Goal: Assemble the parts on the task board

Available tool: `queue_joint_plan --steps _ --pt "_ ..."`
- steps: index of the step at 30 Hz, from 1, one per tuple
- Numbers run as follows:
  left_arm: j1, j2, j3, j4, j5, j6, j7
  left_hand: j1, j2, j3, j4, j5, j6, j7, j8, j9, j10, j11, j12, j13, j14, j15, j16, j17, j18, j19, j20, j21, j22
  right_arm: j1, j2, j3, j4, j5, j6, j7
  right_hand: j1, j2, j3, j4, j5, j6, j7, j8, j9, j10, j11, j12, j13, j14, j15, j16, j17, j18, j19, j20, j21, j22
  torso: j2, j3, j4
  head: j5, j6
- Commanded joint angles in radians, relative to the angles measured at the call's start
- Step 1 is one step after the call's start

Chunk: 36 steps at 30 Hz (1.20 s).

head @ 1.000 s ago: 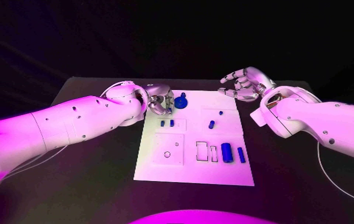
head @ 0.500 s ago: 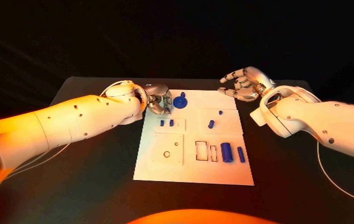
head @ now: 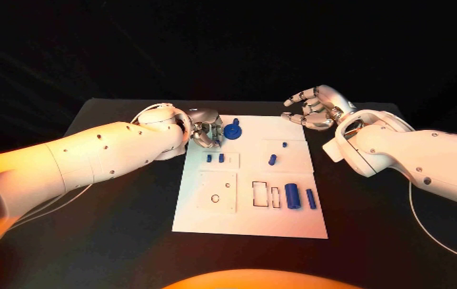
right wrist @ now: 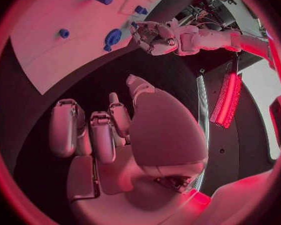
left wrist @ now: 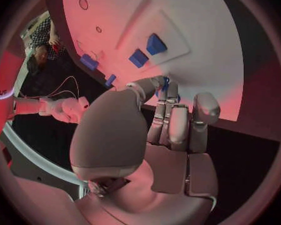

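White and flat, the task board lies in the middle of the black table, long side running away from me. My left arm reaches in across the table's left part and its hand sits at the board's far left corner, fingers curled in toward the thumb. Just beside those fingertips, on the board's far edge, is a round blue part with a small stem; in the left wrist view a sliver of blue shows between my thumb tip and a fingertip, so this hand appears to pinch a separate small blue piece, though I cannot tell how firmly.

My right hand hovers past the board's far right corner, above the table, palm turned toward the left hand, fingers bent and apart with nothing in them. The right wrist view shows those fingers loosely curved over bare table.

Two short blue pegs stand side by side in a recessed panel in the board's left half. A small blue piece sits near the right half's middle, with a tinier one just beyond it. Near the right edge, closer to me, a blue cylinder and a slimmer blue bar lie parallel.
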Motion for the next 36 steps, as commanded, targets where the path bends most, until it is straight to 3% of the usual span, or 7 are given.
queue_joint_plan --steps 1,36 --pt "0.000 0.003 -0.001 0.004 0.015 0.022 0.007 -0.008 0.004 -0.004 -0.004 0.004 0.006 -0.001 -0.006 0.001 0.005 0.000 -0.007 0.001 -0.003 0.002 -0.006 -0.001 -0.009 0.002 0.003 0.000 0.001 -0.001 0.001 0.000 0.001 -0.008 0.002 0.012 -0.008 0.001 0.005 -0.001 0.004 0.007 0.002 0.004 -0.001 0.003 -0.006 0.001 0.004 0.086 0.001 -0.005 0.192 0.013 -0.005 0.001 -0.006 0.079 0.000 0.0000 0.0004 0.000 -0.001" --pt "-0.002 0.024 -0.014 -0.019 0.006 0.054 -0.022 -0.008 0.004 -0.006 -0.006 0.003 0.008 -0.001 -0.010 0.002 0.010 0.000 -0.013 0.002 -0.005 0.002 -0.008 -0.005 -0.008 -0.002 0.004 -0.003 -0.004 -0.001 -0.001 0.000 0.002 -0.009 0.001 0.012 -0.008 0.001 0.005 -0.001 0.004 0.007 0.002 0.004 -0.001 0.003 -0.006 0.001 0.004 0.086 0.001 -0.005 0.192 0.013 -0.005 0.001 -0.006 0.079 0.000 0.0009 0.0001 -0.005 -0.004"
